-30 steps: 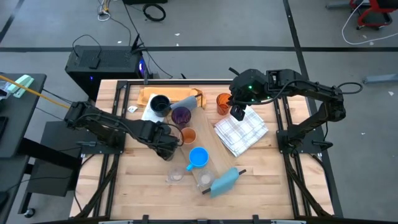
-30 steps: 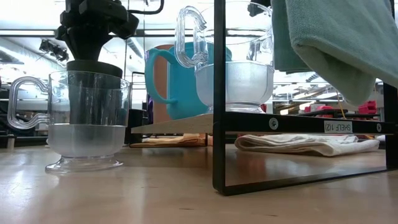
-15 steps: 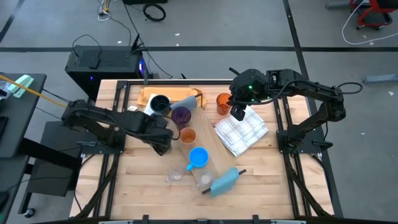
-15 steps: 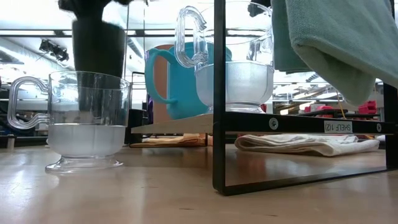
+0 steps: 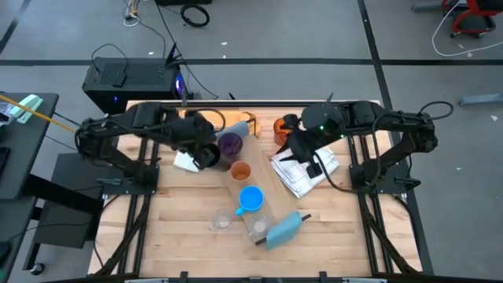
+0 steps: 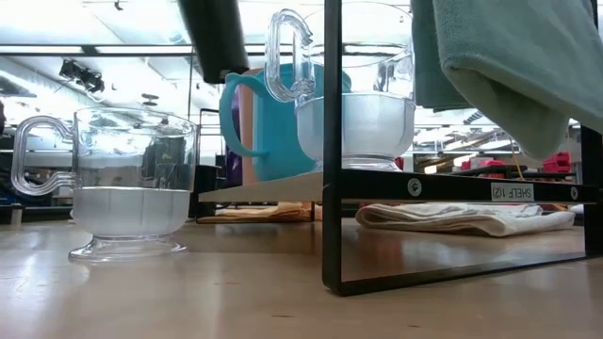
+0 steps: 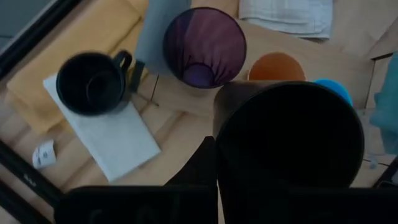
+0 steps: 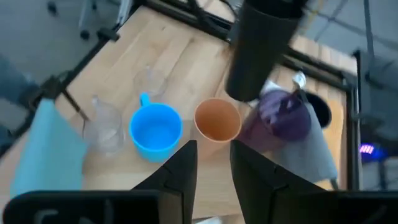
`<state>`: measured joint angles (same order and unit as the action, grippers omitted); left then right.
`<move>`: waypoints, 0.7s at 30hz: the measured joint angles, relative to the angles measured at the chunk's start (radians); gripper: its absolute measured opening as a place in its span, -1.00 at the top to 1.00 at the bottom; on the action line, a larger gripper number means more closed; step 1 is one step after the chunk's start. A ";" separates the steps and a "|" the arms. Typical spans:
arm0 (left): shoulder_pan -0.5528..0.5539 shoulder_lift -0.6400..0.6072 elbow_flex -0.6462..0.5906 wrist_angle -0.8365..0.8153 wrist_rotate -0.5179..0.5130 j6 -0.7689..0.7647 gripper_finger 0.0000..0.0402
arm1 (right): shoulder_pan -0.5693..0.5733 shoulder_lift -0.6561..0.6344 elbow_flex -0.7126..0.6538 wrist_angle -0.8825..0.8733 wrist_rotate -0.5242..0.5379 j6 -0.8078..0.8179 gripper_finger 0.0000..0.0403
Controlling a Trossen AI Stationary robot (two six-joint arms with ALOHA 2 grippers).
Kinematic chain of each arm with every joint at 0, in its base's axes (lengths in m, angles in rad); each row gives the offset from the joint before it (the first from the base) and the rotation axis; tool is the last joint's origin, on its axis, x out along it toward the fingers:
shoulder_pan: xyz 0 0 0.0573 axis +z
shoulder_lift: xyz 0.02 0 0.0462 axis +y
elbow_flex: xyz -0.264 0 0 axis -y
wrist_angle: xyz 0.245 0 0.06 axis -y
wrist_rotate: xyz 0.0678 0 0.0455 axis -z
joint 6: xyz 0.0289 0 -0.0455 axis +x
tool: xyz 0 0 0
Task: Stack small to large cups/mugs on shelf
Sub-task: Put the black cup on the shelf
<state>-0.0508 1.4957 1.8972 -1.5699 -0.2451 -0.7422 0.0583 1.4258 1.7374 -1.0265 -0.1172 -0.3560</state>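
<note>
The shelf (image 5: 267, 206) is a pale plank lying slantwise on the table. On it stand a purple tumbler (image 5: 229, 145), an orange cup (image 5: 239, 170), a bright blue mug (image 5: 251, 198) and a clear glass (image 5: 258, 226). A second clear glass (image 5: 222, 224) stands on the table beside it. My left gripper (image 5: 200, 146) is shut on the black cup (image 5: 207, 156), high above the table's left half. The dark navy mug (image 7: 93, 82) sits on a white napkin. Another orange cup (image 5: 281, 128) stands farther back. My right gripper (image 8: 212, 163) hovers open over the checked cloth (image 5: 302, 174). My left gripper holds the black cup by its upper rim (image 7: 219, 134), coming from above at a slant. Its own fingers and the dark cup hide the exact hold. The cup hangs below the gripper, tilted, its lower end (image 8: 245, 87) well clear of the table and the shelf.
A folded yellow-orange cloth (image 5: 189, 119) lies at the far left under the arm. A blue-grey cloth piece (image 5: 284, 228) sits at the shelf's near end. In the low view a black metal frame (image 6: 331, 141) and a hanging teal cloth (image 6: 499, 66) stand close by.
My left gripper has risen steeply with the black cup, lifting it clear of the table beside the shelf and carrying it toward the far edge; the cup now hangs tilted. My right gripper has rolled about its wrist and shifted slightly toward the table's near edge over the checked cloth.
</note>
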 joint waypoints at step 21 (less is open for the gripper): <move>0.070 0.058 0.077 -0.003 0.078 0.145 0.98 | 0.020 0.001 0.000 0.089 0.118 0.053 0.49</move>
<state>0.0193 1.5539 1.9741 -1.5726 -0.1675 -0.5972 0.0779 1.4265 1.7374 -0.9373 0.0010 -0.3030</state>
